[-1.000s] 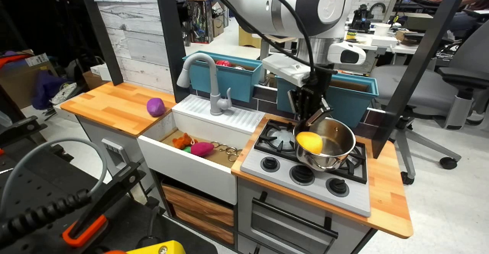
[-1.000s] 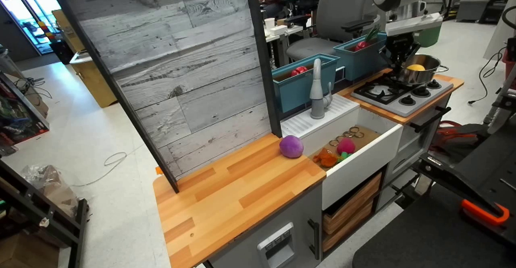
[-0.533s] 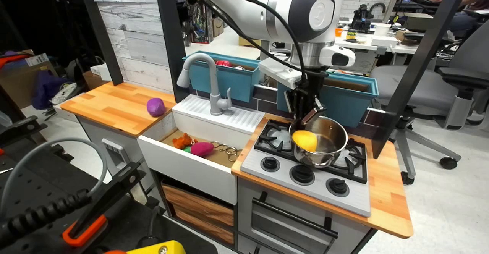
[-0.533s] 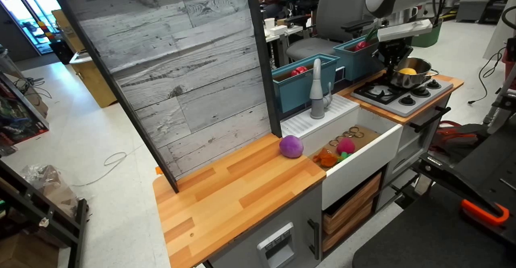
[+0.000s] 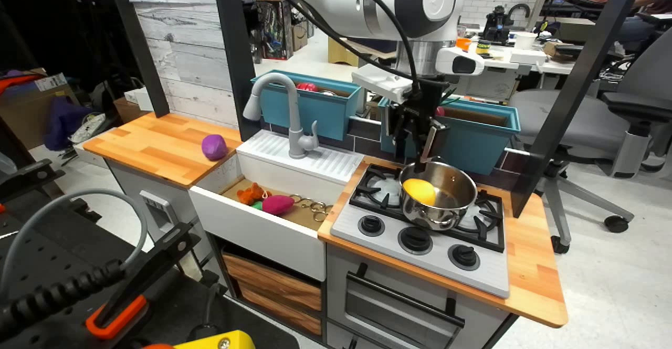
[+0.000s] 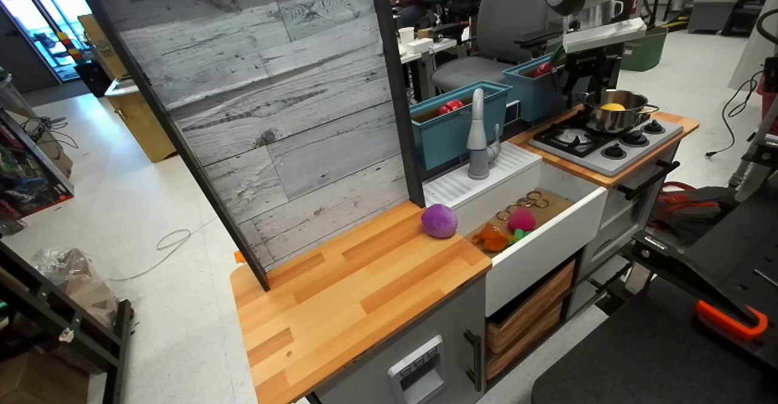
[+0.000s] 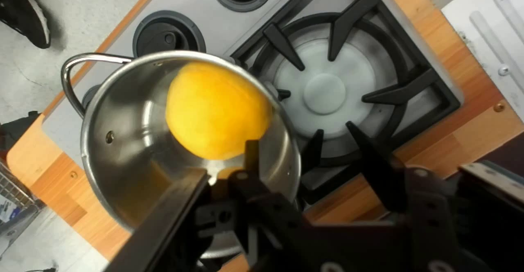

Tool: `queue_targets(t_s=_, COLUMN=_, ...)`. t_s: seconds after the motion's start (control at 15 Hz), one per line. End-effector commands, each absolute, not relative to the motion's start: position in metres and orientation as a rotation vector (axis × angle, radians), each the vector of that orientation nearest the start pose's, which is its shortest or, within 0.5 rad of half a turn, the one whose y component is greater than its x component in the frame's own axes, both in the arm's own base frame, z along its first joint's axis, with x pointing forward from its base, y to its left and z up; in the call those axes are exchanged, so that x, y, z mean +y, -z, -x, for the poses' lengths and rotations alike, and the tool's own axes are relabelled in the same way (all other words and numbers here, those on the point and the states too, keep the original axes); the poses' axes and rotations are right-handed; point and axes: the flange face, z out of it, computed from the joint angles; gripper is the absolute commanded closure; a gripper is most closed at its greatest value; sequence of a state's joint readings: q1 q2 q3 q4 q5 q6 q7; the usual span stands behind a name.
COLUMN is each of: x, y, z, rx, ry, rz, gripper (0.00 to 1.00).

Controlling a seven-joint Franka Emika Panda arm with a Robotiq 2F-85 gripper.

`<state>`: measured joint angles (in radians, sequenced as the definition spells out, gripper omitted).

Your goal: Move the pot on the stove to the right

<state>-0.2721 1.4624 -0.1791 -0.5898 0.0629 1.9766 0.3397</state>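
Observation:
A shiny silver pot (image 5: 438, 215) sits on the burner grates at the right part of the grey stove (image 5: 388, 241) in an exterior view. Inside it lies a yellow round object (image 7: 217, 112). Over the pot's rim nearest the planters, my gripper (image 7: 302, 135) stands open. In the wrist view its left finger (image 7: 251, 157) overlaps the pot's inside, while the right finger (image 7: 368, 149) is outside, over the uncovered left grate. The pot wall runs between them, apart from both. One looped handle (image 7: 73, 73) shows on the far side in the wrist view.
Behind the stove, close to the gripper, stands a teal planter (image 5: 475, 141). A dark post (image 5: 567, 97) rises at the right. Left are the white sink (image 5: 252, 233) with toys and rings, a faucet (image 5: 291, 113), and a purple ball (image 5: 214, 147) on the wooden counter.
The pot has shifted left and come down level onto the grates. My gripper, shut on its rim before, has opened and risen slightly.

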Motion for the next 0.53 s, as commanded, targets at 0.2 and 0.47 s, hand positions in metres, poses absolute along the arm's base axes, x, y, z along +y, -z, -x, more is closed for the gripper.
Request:
queue_targets(t_s=0.2, x=-0.245, y=-0.097, z=-0.738, rx=0.9, ry=-0.252, rz=3.156, gripper=0.0)
queue_targets(t_s=0.47, x=-0.23, y=-0.095, z=-0.736, rx=0.791, ry=-0.294, rz=3.185, gripper=0.0)
